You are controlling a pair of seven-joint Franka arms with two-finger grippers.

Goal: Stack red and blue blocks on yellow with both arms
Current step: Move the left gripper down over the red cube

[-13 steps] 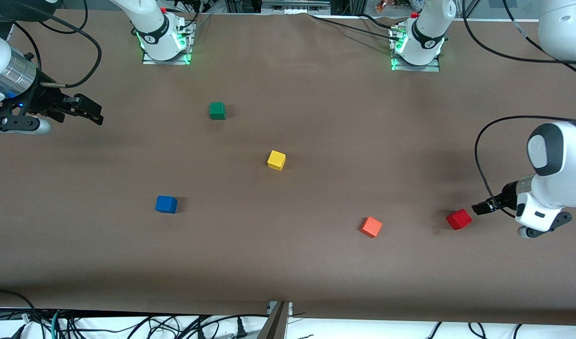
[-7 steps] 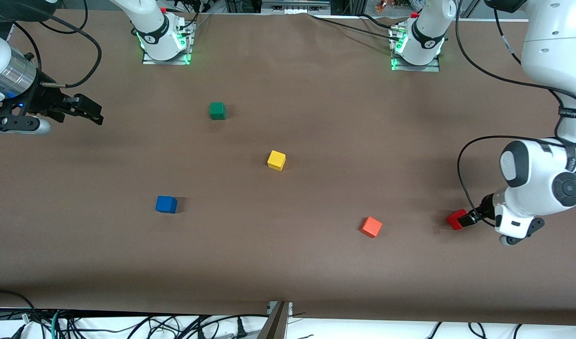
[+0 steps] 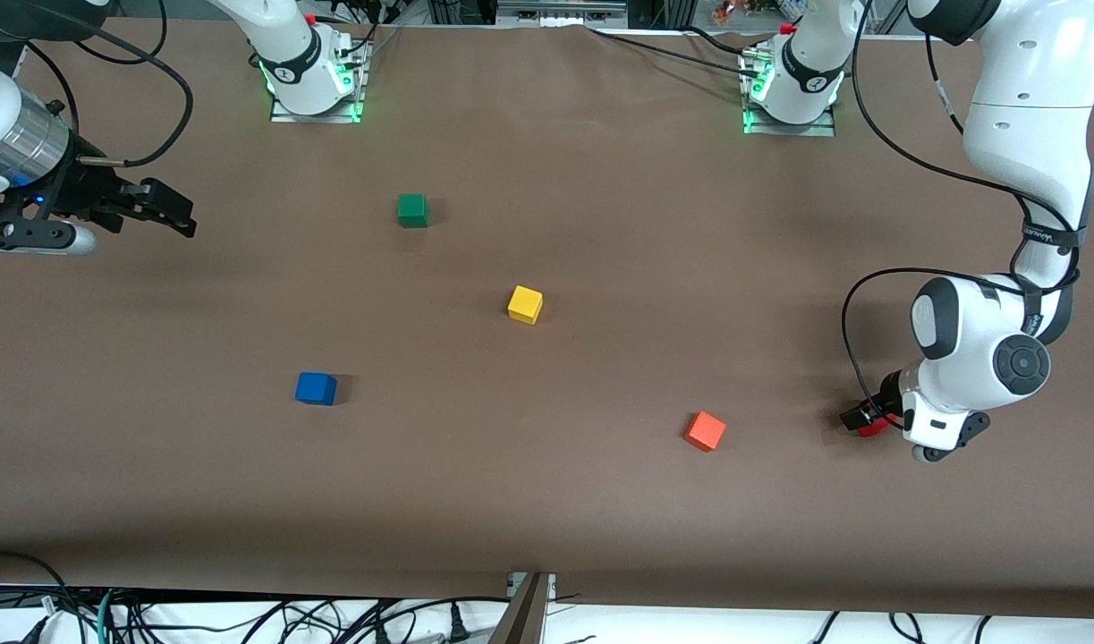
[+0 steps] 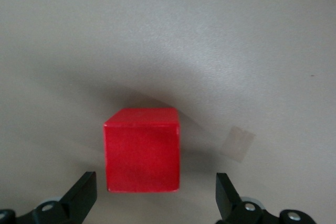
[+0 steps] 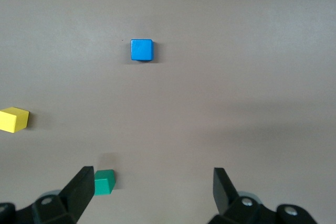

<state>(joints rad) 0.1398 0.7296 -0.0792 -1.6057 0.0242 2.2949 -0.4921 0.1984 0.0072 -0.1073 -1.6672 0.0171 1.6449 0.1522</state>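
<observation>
The deep red block [image 3: 874, 428] lies toward the left arm's end of the table, mostly covered by my left gripper [image 3: 860, 418]. In the left wrist view the red block [image 4: 142, 149] sits between the open fingertips of that gripper [image 4: 153, 198], untouched, with a gap on each side. The blue block [image 3: 316, 388] and the yellow block [image 3: 525, 304] rest apart on the table. My right gripper [image 3: 176, 215] waits open and empty above the right arm's end of the table. The right wrist view shows that gripper [image 5: 151, 190], the blue block [image 5: 142, 50] and the yellow block [image 5: 13, 119].
A green cube [image 3: 412, 210] lies farther from the front camera than the yellow block; it also shows in the right wrist view [image 5: 104, 182]. An orange-red cube [image 3: 705, 431] lies beside the red block, toward the table's middle. A pale tape patch [image 4: 237, 144] is beside the red block.
My left arm has swung in and lowered, bringing its open gripper over and around the red block. The right arm and all blocks have not moved.
</observation>
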